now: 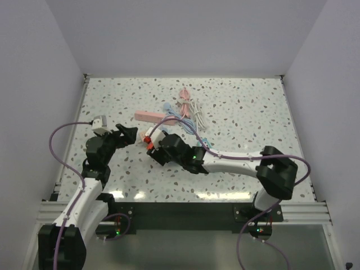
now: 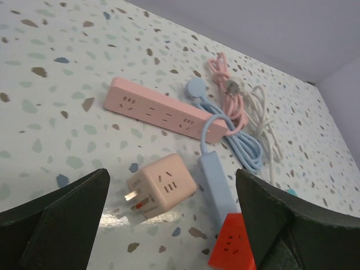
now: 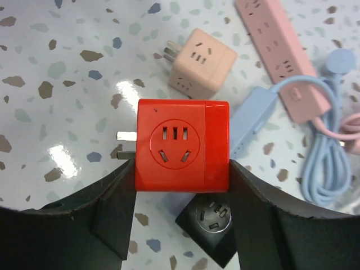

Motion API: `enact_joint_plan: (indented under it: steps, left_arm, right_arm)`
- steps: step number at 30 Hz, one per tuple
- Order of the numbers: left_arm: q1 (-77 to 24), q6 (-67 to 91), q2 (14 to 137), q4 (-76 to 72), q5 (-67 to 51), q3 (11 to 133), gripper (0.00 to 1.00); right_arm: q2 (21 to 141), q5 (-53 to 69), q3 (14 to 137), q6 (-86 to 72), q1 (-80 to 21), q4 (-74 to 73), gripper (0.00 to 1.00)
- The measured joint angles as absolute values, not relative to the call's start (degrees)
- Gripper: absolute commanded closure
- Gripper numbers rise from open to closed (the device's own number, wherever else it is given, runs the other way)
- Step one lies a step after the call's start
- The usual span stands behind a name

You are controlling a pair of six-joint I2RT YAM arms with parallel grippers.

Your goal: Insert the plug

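Wide view first: the speckled terrazzo table (image 1: 242, 112) carries a tangle of gear at its middle. The long pink plastic power strip (image 1: 149, 116) lies flat, sockets up. The slim pale-blue strip (image 2: 216, 188) lies just beside it, its coiled blue cable (image 2: 247, 149) looping past the pink strip's end.

Right gripper (image 3: 181, 180): pressed in on the red plastic cube plug (image 3: 181, 145), one finger on each side face, metal prongs (image 3: 125, 136) sticking out sideways, held up well above the table near the blue strip's end. Left gripper (image 2: 171, 174): spread wide, holding nothing, hanging over the peach cube adapter (image 2: 163, 184).

So the grasp looks made, and carrying is the step in hand, I'd say. Next calls for handing the red plug over to the left gripper, which closes on it before the right one opens.

Only the right wrist camera reveals a small black cube socket (image 3: 211, 222) under the red one; overhead it's out of sight. The left wrist view catches just a red corner, yet lays out the pink strip's socket rows plainly.
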State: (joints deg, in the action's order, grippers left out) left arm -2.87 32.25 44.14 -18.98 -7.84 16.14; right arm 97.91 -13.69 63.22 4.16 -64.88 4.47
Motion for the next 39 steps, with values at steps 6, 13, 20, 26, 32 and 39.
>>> enact_joint_plan:
  steps: [6,13,20,26,32,39]
  left_arm:
    - [-2.7,34.5,47.1,-26.4,-24.9,16.3,0.0]
    - [-4.0,41.7,50.3,-40.6,-41.4,14.9,0.01]
    - [-11.3,42.9,54.8,-46.7,-47.7,14.9,0.0]
    - [-13.0,43.9,58.7,-49.3,-49.5,14.9,0.0]
    - [-13.6,45.1,61.0,-52.2,-49.6,14.9,0.0]
    - [-14.1,50.3,64.7,-59.1,-50.7,14.9,0.0]
  right_arm:
    - [83.1,-18.0,51.0,8.0,-64.8,10.2,1.0]
    - [76.9,-19.0,46.4,12.7,-64.9,13.8,1.0]
    - [73.3,-18.5,43.0,15.6,-64.9,16.6,1.0]
    - [68.6,-17.8,40.4,17.1,-64.9,18.9,1.0]
    - [67.8,-14.9,40.3,17.7,-64.8,20.4,1.0]
    - [67.8,-12.1,40.1,17.7,-64.9,20.6,1.0]
